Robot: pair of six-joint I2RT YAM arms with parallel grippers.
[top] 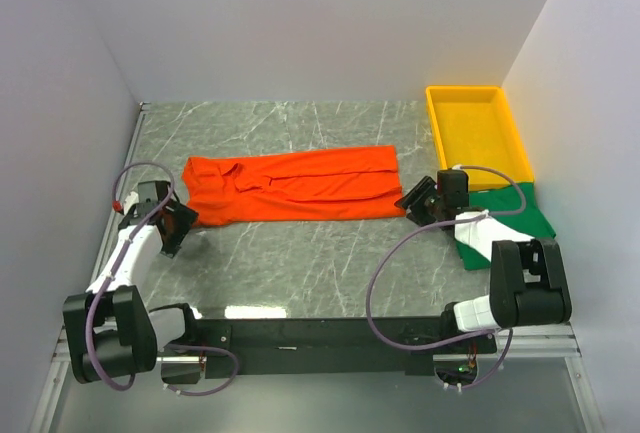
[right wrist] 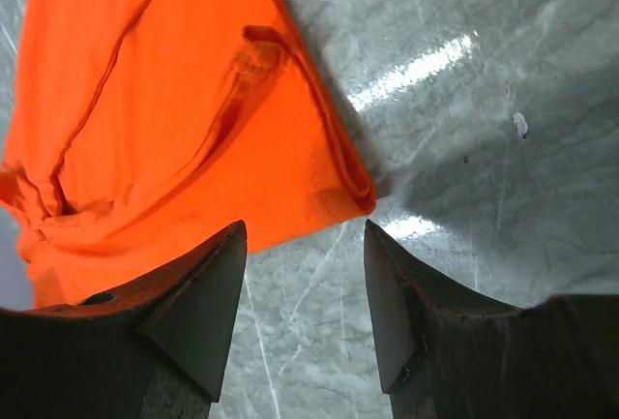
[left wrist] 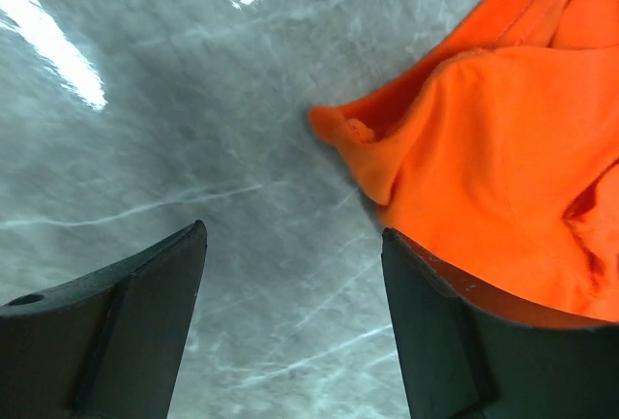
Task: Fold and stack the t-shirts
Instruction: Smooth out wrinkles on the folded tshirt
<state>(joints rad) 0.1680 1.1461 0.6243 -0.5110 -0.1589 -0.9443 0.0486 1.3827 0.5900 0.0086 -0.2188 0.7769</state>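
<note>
The orange-red t-shirt [top: 290, 185] lies folded into a long strip across the middle of the marble table. My left gripper [top: 178, 225] stands open just off the strip's left end. In the left wrist view the left gripper [left wrist: 292, 232] has only bare table between its fingers, and the orange-red t-shirt [left wrist: 503, 148] lies beyond the right finger. My right gripper [top: 415, 200] hangs open at the strip's right end. The right wrist view shows the right gripper [right wrist: 303, 227] empty, just short of the orange-red t-shirt's [right wrist: 174, 119] corner. The dark green t-shirt [top: 525, 221] lies at the right, partly under the right arm.
A yellow plastic tray [top: 436, 128] stands at the back right, just beyond the green t-shirt. White walls close in the table on the left, back and right. Both arms' cables loop near the front edge.
</note>
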